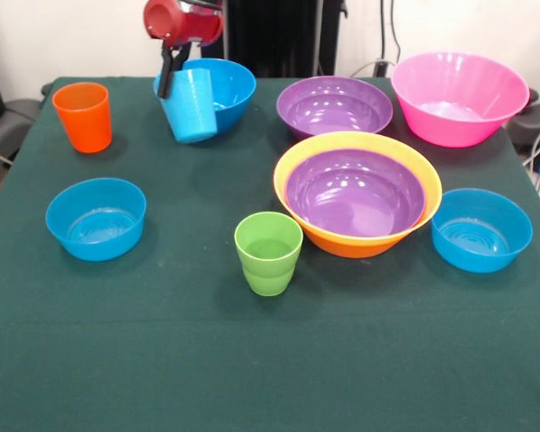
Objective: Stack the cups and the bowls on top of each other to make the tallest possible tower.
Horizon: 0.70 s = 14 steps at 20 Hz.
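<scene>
Green table [162, 360], purple bowl [355, 193] inside orange-yellow bowl [292, 157]

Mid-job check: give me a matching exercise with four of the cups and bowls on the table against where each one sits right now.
Things:
1. light blue plastic cup
2. purple plastic bowl nearest the camera
3. green ridged plastic cup
4. orange plastic cup

Places:
A. standing alone at the picture's left, far side
B. nested inside the large orange-yellow plastic bowl
C. tilted, held in the gripper
D. upright on the green cloth, beside the orange-yellow bowl

Pairs: 1-C, 2-B, 3-D, 4-A
</scene>
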{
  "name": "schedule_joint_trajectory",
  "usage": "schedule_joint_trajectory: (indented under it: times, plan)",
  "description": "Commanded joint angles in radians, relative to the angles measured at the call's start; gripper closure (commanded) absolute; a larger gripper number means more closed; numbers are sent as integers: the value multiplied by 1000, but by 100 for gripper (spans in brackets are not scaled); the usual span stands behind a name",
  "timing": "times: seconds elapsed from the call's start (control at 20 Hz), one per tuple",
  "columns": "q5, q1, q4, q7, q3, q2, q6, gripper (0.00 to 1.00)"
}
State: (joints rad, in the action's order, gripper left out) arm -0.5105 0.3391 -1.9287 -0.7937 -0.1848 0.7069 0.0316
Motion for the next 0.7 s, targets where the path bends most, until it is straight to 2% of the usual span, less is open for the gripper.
schedule_joint_trajectory:
  times: [0.05, 0.25, 0.3, 0.4, 0.7]
  plan:
    - [28, 88, 115, 53, 306, 33, -347, 100]
    - [65, 129, 168, 118, 376, 12, -538, 100]
    - [81, 139, 175, 108, 391, 10, -567, 100]
    - [88, 123, 203, 80, 366, 2, -648, 100]
    - [137, 129, 278, 8, 371, -24, -802, 100]
